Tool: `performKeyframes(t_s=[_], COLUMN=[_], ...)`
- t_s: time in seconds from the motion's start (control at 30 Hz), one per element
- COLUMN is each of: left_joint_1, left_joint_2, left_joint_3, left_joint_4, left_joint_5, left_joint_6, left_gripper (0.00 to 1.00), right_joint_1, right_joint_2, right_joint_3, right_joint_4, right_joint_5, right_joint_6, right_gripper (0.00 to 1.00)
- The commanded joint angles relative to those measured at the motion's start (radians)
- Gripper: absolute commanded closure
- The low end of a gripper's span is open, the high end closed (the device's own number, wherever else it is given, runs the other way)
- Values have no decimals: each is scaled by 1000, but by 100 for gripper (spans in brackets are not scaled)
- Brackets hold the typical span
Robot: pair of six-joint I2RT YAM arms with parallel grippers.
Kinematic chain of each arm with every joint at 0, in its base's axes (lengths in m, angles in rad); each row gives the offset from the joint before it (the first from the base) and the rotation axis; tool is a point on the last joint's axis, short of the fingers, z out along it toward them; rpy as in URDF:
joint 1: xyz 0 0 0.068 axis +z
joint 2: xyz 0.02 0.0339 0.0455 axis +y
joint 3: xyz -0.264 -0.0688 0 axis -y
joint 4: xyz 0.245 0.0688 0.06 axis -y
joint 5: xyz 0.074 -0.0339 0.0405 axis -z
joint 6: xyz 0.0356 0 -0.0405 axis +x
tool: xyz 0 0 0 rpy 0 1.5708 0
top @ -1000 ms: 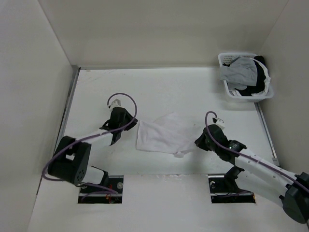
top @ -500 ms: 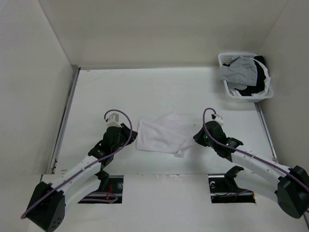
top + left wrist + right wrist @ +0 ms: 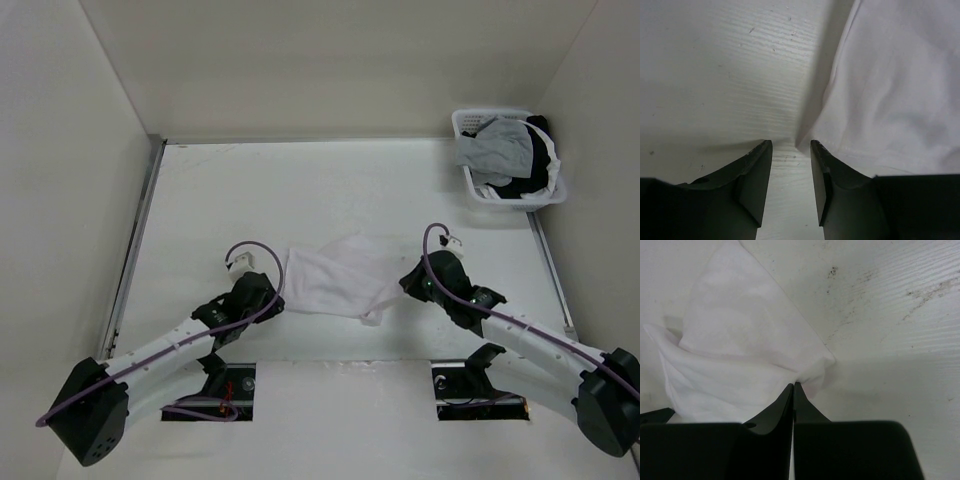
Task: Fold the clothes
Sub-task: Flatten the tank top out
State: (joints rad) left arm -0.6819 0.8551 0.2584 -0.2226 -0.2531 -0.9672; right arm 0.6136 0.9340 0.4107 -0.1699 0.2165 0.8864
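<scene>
Grabbing corners: right claw (image 3: 793,385) pinched on the clothes (image 3: 335,280); left claw (image 3: 790,146) apart, hem just beside one finger; it should nudge over and close.

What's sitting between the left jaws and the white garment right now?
Only bare table. In the left wrist view, the left gripper holds its jaws open over it, and the white garment edge lies just beyond their tips, toward the right.
</scene>
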Motion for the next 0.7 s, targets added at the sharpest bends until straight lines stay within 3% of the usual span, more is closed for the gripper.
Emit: performKeyframes(t_s=[0.0,0.33,0.47,0.57,0.67], left_joint_1=[3,0,-11,-8,8], left_joint_2=[53,134,165,136,58], left_joint_3=[22,31,53,77,143], left_joint_4=[57,118,114,95,37], left_joint_5=[17,58,58,58,48], left_joint_6=[8,44,59,62,70], left_gripper=[65,77,90,99,100], right_joint_1=[-4,-4,-4,-4,-2], right_joint_2=[-15,0,0,-3,-32], right_joint_3=[-4,-1,-1,-1,11], right_joint_4=[49,64,72,79,67], right_joint_5=[-3,-3,-3,-5,-5], right_joint_6=[-9,-9,-9,-10,-15], right_gripper=[97,97,97,97,97])
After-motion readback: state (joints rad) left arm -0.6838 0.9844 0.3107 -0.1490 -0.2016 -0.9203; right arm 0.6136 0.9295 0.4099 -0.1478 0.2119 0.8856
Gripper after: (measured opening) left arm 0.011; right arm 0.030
